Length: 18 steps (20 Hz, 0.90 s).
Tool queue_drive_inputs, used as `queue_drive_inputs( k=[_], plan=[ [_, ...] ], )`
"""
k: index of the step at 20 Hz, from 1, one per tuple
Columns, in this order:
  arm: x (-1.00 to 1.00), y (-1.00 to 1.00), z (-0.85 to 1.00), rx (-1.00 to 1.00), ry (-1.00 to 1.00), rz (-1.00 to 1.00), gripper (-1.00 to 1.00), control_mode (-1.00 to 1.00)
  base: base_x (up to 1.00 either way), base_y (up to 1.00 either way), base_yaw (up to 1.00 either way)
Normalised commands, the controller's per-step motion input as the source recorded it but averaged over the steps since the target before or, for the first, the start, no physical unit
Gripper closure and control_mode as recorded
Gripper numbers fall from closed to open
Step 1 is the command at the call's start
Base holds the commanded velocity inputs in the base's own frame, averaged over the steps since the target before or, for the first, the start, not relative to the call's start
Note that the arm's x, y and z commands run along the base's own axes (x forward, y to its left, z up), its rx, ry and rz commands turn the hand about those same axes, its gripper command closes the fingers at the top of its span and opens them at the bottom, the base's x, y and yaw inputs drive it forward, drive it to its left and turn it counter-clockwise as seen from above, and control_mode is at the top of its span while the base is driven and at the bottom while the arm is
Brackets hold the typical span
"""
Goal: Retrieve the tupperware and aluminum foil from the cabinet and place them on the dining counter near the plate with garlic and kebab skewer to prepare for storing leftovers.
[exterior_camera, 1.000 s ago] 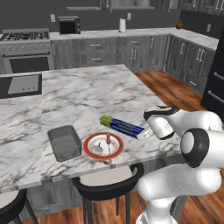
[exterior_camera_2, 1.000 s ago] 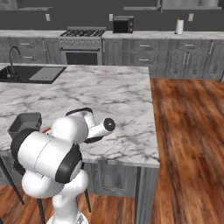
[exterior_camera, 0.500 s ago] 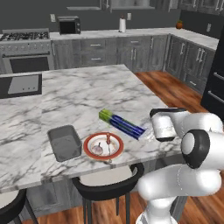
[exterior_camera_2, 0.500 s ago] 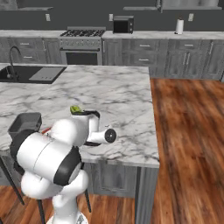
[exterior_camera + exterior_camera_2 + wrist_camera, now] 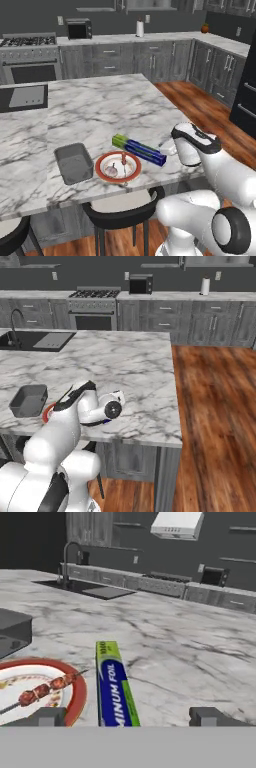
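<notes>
The long dark-blue aluminum foil box with a green-yellow end (image 5: 139, 149) lies flat on the large white marble dining counter (image 5: 90, 107), just beside the round red-orange-rimmed plate (image 5: 118, 167) carrying the kebab skewer (image 5: 44, 689) and the pale garlic bulb (image 5: 113, 171). The small grey translucent tupperware tub (image 5: 74, 162) sits on the plate's other side. The gripper (image 5: 129, 716) hangs at the box's near end, jaws spread wide, grasping nothing.

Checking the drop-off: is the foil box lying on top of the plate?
No, the aluminum foil lies flat on the dining counter beside the plate, clear of its rim.
</notes>
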Motion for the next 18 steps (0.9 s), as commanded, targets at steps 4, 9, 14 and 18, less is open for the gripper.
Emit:
queue_drive_inputs(
  k=[4,9,14,18],
  plan=[
    [-0.25,-0.42,1.00,-0.03,0.01,-0.15,-1.00,-1.00,0.00,0.00,0.00],
    [-0.53,-0.43,1.00,-0.06,0.18,-0.09,-1.00,-1.00,0.00,0.00,0.00],
    [-0.66,-0.16,1.00,-0.15,0.35,0.00,-1.00,-1.00,0.00,0.00,0.00],
    [-1.00,-0.01,0.88,-0.22,0.17,0.02,-1.00,-1.00,0.00,0.00,0.00]
  ],
)
